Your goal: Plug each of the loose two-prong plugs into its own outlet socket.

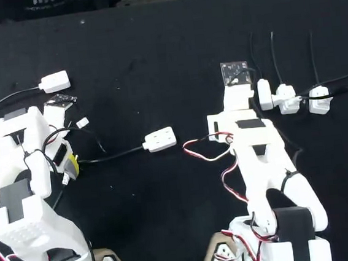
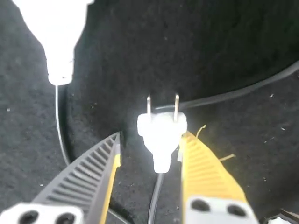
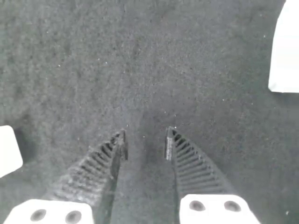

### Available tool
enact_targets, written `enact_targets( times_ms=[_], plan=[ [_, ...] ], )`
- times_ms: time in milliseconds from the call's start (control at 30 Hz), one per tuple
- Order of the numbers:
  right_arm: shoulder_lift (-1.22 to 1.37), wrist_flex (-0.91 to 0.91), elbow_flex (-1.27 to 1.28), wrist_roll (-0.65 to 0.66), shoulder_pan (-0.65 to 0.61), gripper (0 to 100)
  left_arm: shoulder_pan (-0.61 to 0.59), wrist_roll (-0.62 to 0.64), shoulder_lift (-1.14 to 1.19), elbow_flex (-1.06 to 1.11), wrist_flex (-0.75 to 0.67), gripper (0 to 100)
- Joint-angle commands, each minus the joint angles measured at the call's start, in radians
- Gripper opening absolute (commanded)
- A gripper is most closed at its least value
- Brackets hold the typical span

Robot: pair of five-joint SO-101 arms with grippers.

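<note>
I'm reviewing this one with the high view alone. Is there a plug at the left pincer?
Observer: Yes. On the left wrist view a two-prong plug lies between the fingers of the open left pincer, prongs pointing away from it.
Operator: And the right pincer, holding anything?
Observer: No. Its wrist view shows the right pincer open over bare black cloth, nothing between the fingers.

Black felt-like tabletop (image 1: 153,40) (perhaps clutter (image 1: 57,1) behind)
</note>
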Motion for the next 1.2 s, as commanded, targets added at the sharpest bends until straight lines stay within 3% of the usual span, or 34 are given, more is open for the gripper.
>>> enact_targets(
  times_ms=[0, 133, 267, 533, 633, 767, 867, 1000, 1167],
  plan=[
    [-0.045, -0.012, -0.051, -0.005, 0.020, 13.1, -0.004, -0.009, -0.003, -0.018, -0.014, 19],
    [-0.047, -0.012, -0.051, -0.005, 0.020, 13.1, -0.004, 0.005, -0.003, -0.015, -0.012, 2],
    [-0.045, -0.012, -0.051, -0.005, 0.020, 13.1, -0.012, 0.074, -0.034, -0.036, 0.017, 3],
    [-0.047, -0.012, -0.051, -0.008, 0.023, 13.1, 0.004, 0.077, -0.322, -0.165, 0.213, 3],
    [-0.050, -0.012, -0.051, -0.008, 0.025, 13.1, 0.064, 0.152, -0.419, -0.191, 0.258, 3],
    [-0.050, -0.011, -0.051, -0.009, 0.026, 13.1, 0.262, 0.324, -0.466, -0.166, 0.255, 3],
    [-0.051, 0.031, -0.058, -0.009, 0.026, 13.1, 0.450, 0.466, -0.460, -0.110, 0.178, 3],
    [-0.051, 0.035, -0.058, -0.009, 0.026, 13.1, 0.656, 0.632, -0.443, 0.028, -0.066, 3],
    [-0.051, 0.032, -0.056, -0.009, 0.020, 13.1, 0.843, 0.738, -0.443, 0.173, -0.356, 3]
  ],
)
